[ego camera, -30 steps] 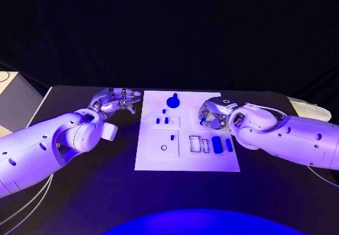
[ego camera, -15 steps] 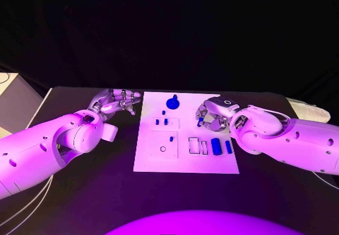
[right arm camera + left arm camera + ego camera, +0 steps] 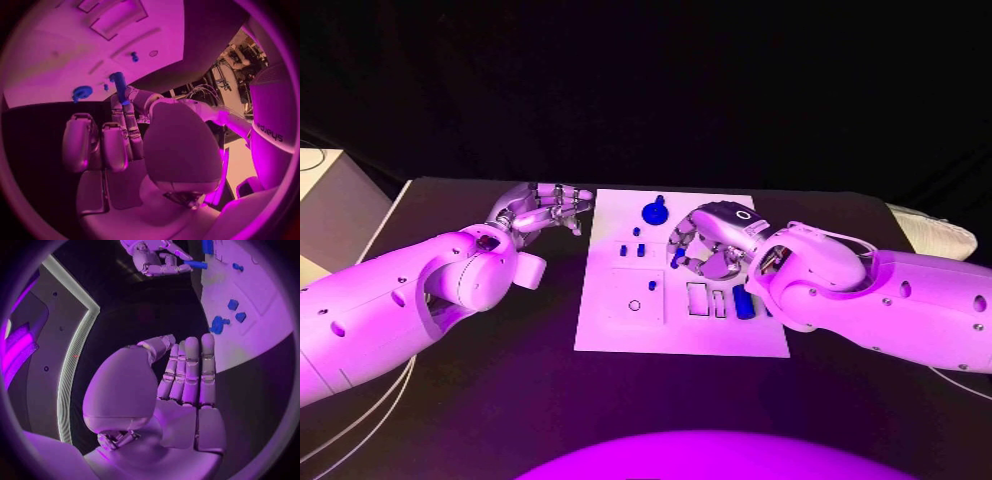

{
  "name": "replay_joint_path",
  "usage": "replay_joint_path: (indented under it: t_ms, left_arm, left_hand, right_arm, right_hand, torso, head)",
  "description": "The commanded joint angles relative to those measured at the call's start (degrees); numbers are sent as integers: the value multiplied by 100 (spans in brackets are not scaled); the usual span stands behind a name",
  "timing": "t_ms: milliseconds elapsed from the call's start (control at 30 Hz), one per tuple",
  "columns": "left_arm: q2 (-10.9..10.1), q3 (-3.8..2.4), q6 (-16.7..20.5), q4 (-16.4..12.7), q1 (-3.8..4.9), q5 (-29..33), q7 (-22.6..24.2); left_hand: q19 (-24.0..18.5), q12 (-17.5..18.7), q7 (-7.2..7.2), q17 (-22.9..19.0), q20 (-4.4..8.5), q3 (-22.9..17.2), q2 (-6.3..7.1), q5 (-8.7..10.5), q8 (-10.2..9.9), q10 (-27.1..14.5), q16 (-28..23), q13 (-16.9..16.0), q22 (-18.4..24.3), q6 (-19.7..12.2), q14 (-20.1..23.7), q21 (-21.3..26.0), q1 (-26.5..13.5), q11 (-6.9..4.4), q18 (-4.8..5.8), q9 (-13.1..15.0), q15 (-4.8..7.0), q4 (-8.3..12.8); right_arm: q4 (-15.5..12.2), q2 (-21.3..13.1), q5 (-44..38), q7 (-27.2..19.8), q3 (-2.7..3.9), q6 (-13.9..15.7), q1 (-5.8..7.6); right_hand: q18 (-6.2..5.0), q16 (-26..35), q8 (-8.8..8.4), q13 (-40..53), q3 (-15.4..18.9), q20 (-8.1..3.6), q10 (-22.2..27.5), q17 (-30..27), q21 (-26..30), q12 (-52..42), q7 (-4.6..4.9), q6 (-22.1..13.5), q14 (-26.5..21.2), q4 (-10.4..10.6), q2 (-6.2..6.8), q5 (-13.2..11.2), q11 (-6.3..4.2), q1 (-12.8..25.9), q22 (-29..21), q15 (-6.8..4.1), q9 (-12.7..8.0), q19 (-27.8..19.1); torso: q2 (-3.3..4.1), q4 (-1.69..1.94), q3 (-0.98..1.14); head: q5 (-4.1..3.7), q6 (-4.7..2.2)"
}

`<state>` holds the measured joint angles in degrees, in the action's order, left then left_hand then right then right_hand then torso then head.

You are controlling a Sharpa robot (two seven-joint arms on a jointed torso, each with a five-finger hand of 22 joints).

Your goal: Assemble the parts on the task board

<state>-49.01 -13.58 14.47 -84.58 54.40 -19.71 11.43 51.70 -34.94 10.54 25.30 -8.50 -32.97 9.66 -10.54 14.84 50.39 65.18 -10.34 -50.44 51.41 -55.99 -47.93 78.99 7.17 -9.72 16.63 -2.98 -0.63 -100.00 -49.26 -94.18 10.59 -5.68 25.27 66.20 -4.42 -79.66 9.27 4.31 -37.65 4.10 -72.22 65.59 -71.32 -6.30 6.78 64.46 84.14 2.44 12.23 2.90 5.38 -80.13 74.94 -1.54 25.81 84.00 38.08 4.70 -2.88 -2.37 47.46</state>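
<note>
Task board: the white task board (image 3: 678, 335) lay flat in the middle of the black table (image 3: 516, 400), between the two arms.
Right hand: the right hand (image 3: 708, 243) hung over the middle of the board. In the right wrist view it pinched a blue peg (image 3: 118, 85) between the thumb and a finger, and the peg stood out past the fingertips toward the board. The other fingers were curled loosely beside it.
Left hand: the left hand (image 3: 545, 207) stayed above the table just beside the far left corner of the board. Its fingers (image 3: 190, 370) were straight and close together, the palm was open, and it held nothing.
Round blue part: a round blue part (image 3: 653, 210) sat near the far edge of the board, just beyond the right hand.
Small blue parts: two small blue parts (image 3: 632, 249) stood side by side in the left half of the board, and one more small piece was just beyond them.
Long blue part: a long blue part (image 3: 744, 303) lay on the right half of the board, partly hidden under the right arm, beside a row of narrow slots (image 3: 705, 297).
Square recess: a square recess (image 3: 632, 297) with a small ring in it was on the near left part of the board.
</note>
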Motion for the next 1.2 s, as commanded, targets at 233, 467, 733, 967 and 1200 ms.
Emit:
replay_joint_path:
  t_ms: [233,467,733,967,1200]
  left_arm:
    - [29,-4,-78,-38,-4,38,74]
    - [30,-4,-83,-52,-4,39,70]
    - [28,-4,-86,-58,-4,39,66]
    - [19,-4,-82,-62,-4,39,59]
    - [14,-4,-81,-64,-4,39,54]
  left_hand:
    - [48,16,17,-6,-2,34,-50,-3,35,-39,-32,7,13,-34,-20,31,3,-6,-82,-8,-7,-23]
    - [48,16,17,-6,-2,34,-50,-3,35,-39,-32,7,13,-34,-20,31,3,-6,-82,-8,-7,-23]
    - [48,16,17,-6,-2,34,-50,-3,35,-39,-32,7,13,-34,-20,31,3,-6,-82,-8,-7,-23]
    - [48,16,17,-6,-2,34,-50,-3,35,-39,-32,7,13,-34,-20,31,3,-6,-82,-8,-7,-23]
    - [48,16,17,-6,-2,34,-50,-3,35,-39,-32,7,13,-34,-20,31,3,-6,-82,-8,-7,-23]
  right_arm:
    - [-32,451,-191,-109,-72,49,-286]
    - [49,678,-272,-123,-97,70,-470]
    - [248,871,-401,-40,-112,64,-579]
    - [405,940,-467,-7,-128,76,-599]
    - [469,1002,-484,0,-138,87,-610]
  right_hand:
    - [80,-9,17,143,-196,-49,-329,-20,35,-16,19,40,154,-184,-170,46,-268,-212,536,-42,5,173]
    - [77,-3,15,145,-209,-49,-326,-33,51,-9,23,35,151,-193,-170,55,-264,-211,530,-40,5,169]
    - [76,-3,14,147,-218,-49,-325,-35,58,-5,25,33,150,-200,-170,61,-262,-209,527,-39,5,167]
    - [76,-3,14,147,-218,-49,-325,-35,58,-5,25,33,150,-200,-170,61,-262,-209,527,-39,5,167]
    - [77,-6,15,149,-226,-49,-326,-28,51,-2,28,32,151,-207,-168,67,-260,-206,532,-38,6,168]
  torso:
    - [3,12,-15]
    - [9,5,-5]
    - [10,8,0]
    - [13,7,-1]
    - [14,7,-1]
  head:
    - [64,26]
    - [105,49]
    - [152,81]
    - [169,93]
    - [183,103]
